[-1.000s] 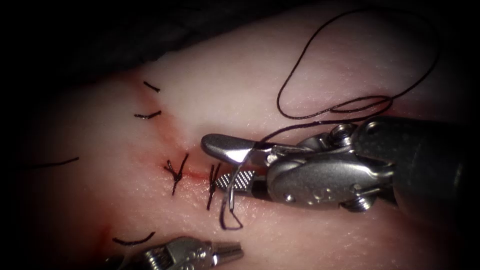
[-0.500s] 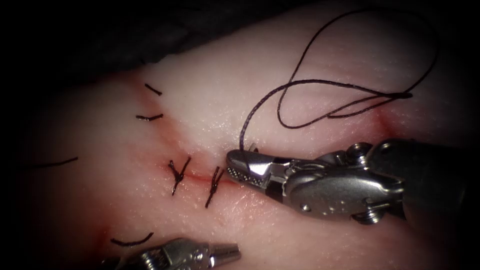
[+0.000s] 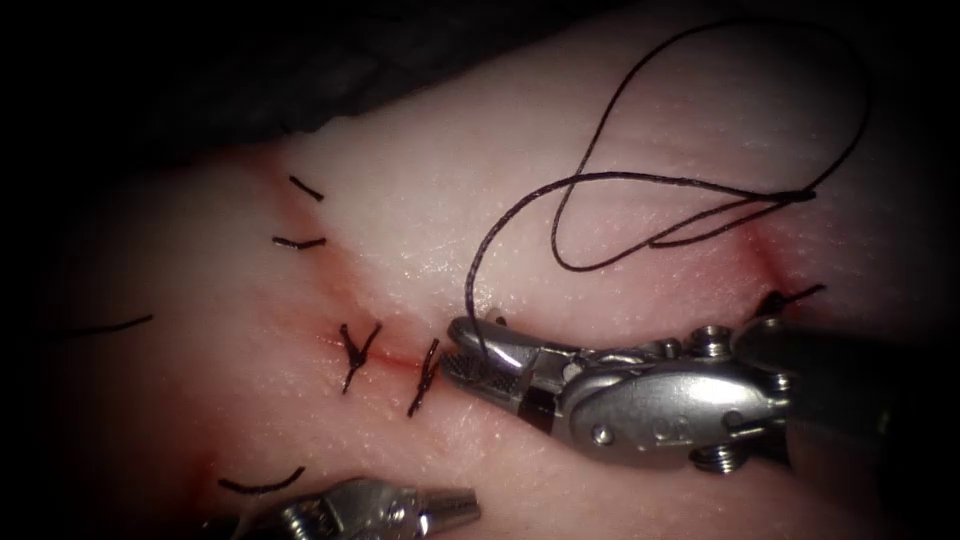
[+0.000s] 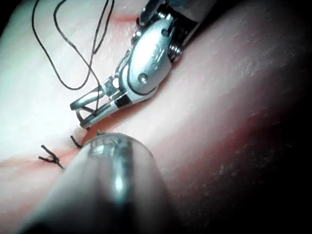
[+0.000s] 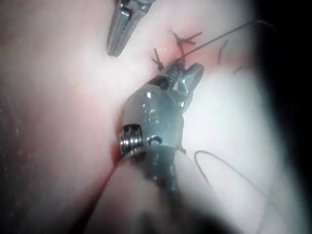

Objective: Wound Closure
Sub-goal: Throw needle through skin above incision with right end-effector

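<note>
– What is taking up the most room?

– The tissue [image 3: 620, 120] is lying across the whole scene, its cut [image 3: 392, 352] running from far left toward the right, with red fluid [image 3: 770, 255] staining the line.

– And the tools?

– The right arm's shaft is coming in from the right, low over the tissue. The right pincer [image 3: 478, 362] is sitting on the cut, just right of the nearer stitch, and is narrowly open, with the thread [image 3: 640, 180] passing between its jaws. The left pincer [image 3: 455, 502] is hovering at the near edge, closed to a point and carrying nothing.

– Where is the thread going?

– It is rising from that pincer, arching far and right, then lying in two loose loops on the tissue's far right.

– The needle?

– I am seeing a small pale glint just beyond the right pincer; I cannot tell whether that is the needle.

– What else is lying around?

– Two tied stitches [image 3: 355, 355] are crossing the cut, and five short cut ends [image 3: 262, 485] are lying scattered: four on the left, one at the right.
</note>
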Motion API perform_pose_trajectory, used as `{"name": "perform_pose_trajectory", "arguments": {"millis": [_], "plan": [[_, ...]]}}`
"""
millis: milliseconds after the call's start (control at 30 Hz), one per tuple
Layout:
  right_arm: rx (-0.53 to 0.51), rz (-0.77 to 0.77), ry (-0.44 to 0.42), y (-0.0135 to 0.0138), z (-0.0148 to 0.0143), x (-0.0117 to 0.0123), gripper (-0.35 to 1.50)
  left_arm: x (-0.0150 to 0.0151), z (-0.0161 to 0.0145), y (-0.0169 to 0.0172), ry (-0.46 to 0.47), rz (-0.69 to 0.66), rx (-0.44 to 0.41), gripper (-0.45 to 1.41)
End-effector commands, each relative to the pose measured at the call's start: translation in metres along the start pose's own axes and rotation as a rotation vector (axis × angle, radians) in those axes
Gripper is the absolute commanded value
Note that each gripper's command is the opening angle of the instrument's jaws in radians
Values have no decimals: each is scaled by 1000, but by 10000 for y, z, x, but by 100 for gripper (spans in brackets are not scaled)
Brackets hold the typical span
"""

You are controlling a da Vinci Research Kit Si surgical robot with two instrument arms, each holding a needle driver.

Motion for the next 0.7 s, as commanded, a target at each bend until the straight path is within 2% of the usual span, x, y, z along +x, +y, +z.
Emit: {"name": "perform_pose_trajectory", "arguments": {"millis": [33,133,267,467,533,567,600,633,700], "plan": [[11,1,-26,-13,8,-15,-35,6,5,-6,3,2,2,-45],[17,4,-46,-27,2,-23,-35,7,5,-6,3,2,2,-45],[9,11,-60,-29,-4,-28,-35,7,5,-6,3,2,2,-45],[-47,34,-46,-6,-16,-22,-35,8,6,-6,3,1,4,-45],[-49,56,-5,12,-12,-7,47,8,7,-6,3,1,4,-45],[-49,56,-5,12,-12,-7,47,8,7,-6,3,1,4,-45],[-64,68,0,18,-9,3,115,8,7,-5,3,1,4,-45],[-71,72,6,18,-10,6,121,7,7,-6,3,1,4,-45],[-68,76,13,18,-13,16,123,7,6,-6,3,2,3,-45]]}}
